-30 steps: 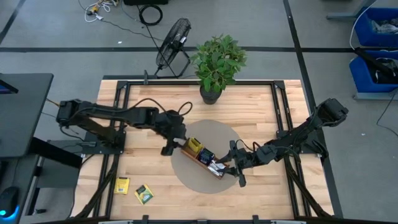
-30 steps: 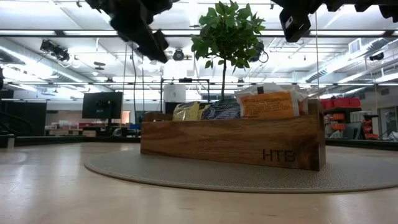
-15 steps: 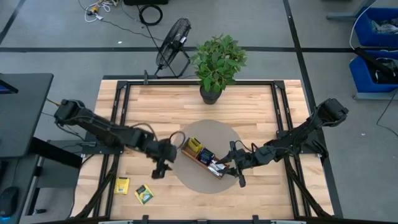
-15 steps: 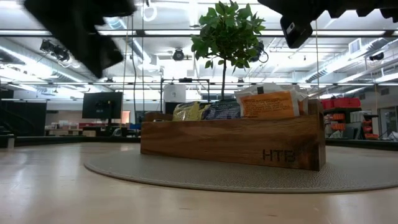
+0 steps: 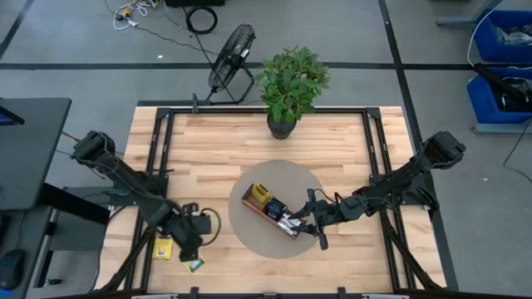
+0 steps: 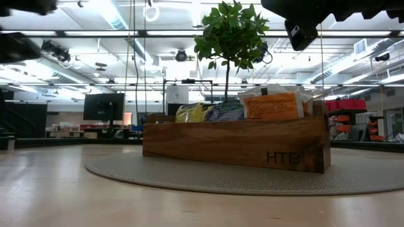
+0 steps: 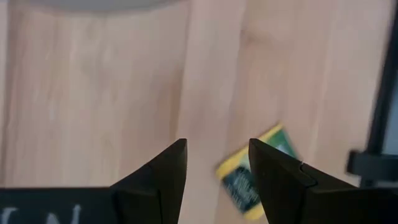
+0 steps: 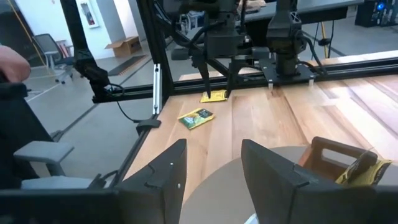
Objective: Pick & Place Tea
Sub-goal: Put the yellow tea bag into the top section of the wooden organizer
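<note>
Down at the near-left corner of the table (image 5: 208, 158), the left gripper (image 5: 189, 247) hangs over two loose yellow tea sachets: one (image 5: 163, 247) just beside it toward the table's left edge, the other (image 5: 194, 262) close to the front edge. Its fingers (image 7: 163, 176) stand apart with nothing between them, and the green-and-yellow sachet (image 7: 256, 169) lies on bare wood beyond the tips. Open boards stretch between these sachets and the round grey mat (image 5: 249, 228). On the mat sits the wooden tray (image 5: 268, 210), packed with more tea sachets (image 6: 273, 106). The right gripper (image 5: 313, 233) waits at the tray's near end, its fingers (image 8: 166, 173) spread and holding nothing. A potted plant (image 5: 290, 87) stands at the far edge.
</note>
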Robot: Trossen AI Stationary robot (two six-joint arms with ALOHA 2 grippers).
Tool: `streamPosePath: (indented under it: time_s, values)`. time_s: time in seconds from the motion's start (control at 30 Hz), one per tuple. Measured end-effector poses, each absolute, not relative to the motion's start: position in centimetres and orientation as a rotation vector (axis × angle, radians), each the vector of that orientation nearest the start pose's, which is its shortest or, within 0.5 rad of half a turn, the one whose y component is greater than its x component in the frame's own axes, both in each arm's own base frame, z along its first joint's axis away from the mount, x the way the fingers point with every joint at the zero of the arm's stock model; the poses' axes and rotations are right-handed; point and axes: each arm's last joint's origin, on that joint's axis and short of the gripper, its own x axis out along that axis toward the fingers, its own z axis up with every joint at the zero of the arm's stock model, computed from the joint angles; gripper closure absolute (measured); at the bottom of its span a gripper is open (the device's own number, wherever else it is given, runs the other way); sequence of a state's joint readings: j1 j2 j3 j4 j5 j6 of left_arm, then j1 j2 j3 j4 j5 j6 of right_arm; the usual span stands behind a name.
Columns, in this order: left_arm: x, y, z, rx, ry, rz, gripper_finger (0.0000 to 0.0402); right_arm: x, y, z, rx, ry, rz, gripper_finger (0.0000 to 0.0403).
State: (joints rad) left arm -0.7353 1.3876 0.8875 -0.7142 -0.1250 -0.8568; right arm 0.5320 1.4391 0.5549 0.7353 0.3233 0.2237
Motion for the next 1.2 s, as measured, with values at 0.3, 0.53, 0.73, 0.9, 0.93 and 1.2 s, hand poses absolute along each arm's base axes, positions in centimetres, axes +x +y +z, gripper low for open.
streamPosePath:
  time_s: [0.3,0.53,0.73,0.9,0.93,1.2]
  values:
    - [16.1,-18.2,20.6,-0.316,1.287,0.067,0.0225,24.7,13.5,19.9,0.143,0.162,0.192,0.024]
    - [13.9,-19.0,18.3,-0.417,1.337,0.104,0.0225,24.7,13.5,19.9,0.139,0.161,0.192,0.024]
    - [14.0,-19.2,16.4,-0.512,1.271,0.036,0.0225,24.8,13.4,19.9,0.142,0.159,0.188,0.024]
    - [13.8,-18.5,15.5,-0.494,1.265,0.068,0.0225,24.8,13.4,19.9,0.146,0.159,0.187,0.024]
    - [13.8,-18.5,15.3,-0.492,1.268,0.073,0.0225,24.8,13.4,20.0,0.147,0.156,0.188,0.024]
    - [14.1,-18.8,14.9,-0.49,1.225,0.04,0.0225,24.8,13.3,20.0,0.141,0.151,0.188,0.024]
